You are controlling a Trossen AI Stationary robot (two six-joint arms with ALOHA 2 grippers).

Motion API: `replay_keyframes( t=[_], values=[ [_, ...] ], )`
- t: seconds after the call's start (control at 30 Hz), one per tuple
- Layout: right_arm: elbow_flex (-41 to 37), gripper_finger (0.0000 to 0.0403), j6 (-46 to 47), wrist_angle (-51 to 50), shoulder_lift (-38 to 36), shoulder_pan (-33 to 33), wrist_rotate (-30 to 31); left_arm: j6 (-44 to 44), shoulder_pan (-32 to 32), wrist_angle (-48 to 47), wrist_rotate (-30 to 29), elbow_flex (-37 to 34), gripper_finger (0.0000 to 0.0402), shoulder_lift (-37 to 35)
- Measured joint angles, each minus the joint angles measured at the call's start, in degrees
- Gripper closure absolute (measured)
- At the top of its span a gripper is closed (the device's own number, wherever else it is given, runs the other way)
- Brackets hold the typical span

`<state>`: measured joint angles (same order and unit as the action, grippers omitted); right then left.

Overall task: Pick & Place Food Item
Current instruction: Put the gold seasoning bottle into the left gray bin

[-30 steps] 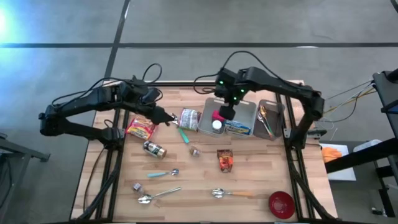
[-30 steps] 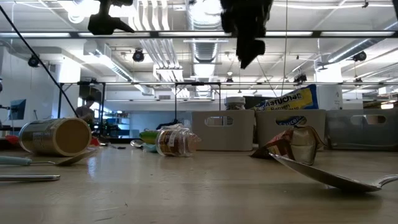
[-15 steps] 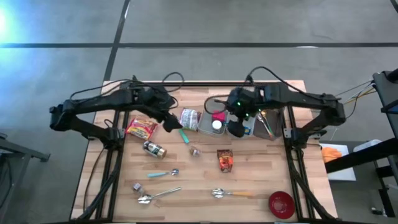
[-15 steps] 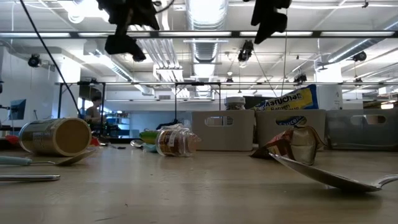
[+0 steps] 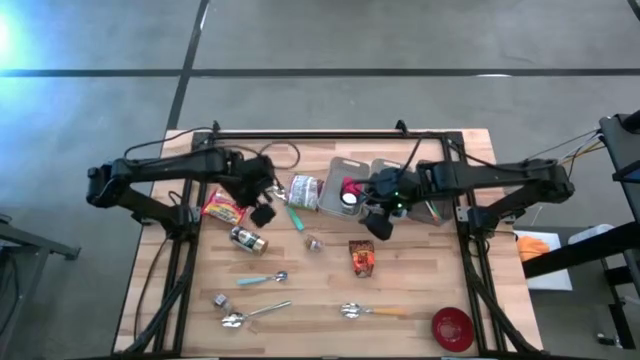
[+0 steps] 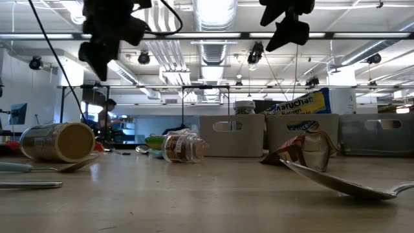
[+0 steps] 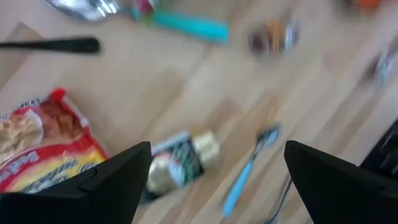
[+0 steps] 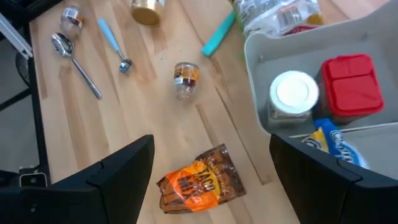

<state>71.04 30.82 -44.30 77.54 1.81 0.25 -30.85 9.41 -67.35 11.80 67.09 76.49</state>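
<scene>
Orange crinkly snack pouch [image 8: 200,178] on tabletop [image 5: 420,290]: light, soft, slippery; pinch edge. Right tool [image 5: 381,224] above, fingers apart, empty. Left tool [image 5: 262,214] likewise.

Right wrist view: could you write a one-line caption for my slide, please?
Open right gripper above an orange snack packet, beside a bin holding two jars.

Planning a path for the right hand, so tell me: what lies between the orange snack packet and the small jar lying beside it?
Only bare wood separates the orange snack packet from the small jar; the right wrist view shows it.
</scene>
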Motion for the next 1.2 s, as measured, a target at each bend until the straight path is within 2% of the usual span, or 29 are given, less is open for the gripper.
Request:
replay_keyframes(
  t=[0.1,0.3,0.47,0.63,0.87,1.2],
  values=[
    [-0.74,0.0086,0.6,0.13,0.53,0.18,-0.06,6.23,-4.15,-1.57,-0.94,0.0,0.003,0.07],
    [-0.29,0.0086,0.27,0.31,1.97,0.13,-0.1,23.36,-14.55,-1.77,-10.72,-0.02,0.003,0.09],
    [-0.17,0.0086,0.1,0.34,2.01,0.57,-0.24,31.87,-20.95,-0.36,-17.59,-1.38,0.003,0.09],
    [-0.19,0.0086,0.08,0.34,1.68,1.67,-0.22,31.09,-23.11,3.37,-18.67,-7.38,0.003,0.12],
    [-0.19,0.0086,0.05,0.32,1.7,3.18,-0.2,21.81,-23.26,9.29,-18.68,-16.0,0.003,-0.34],
    [-0.21,0.0086,0.12,0.26,1.7,3.6,-0.2,24.54,-23.38,11.15,-18.26,-20.27,0.003,-0.42]
  ],
)
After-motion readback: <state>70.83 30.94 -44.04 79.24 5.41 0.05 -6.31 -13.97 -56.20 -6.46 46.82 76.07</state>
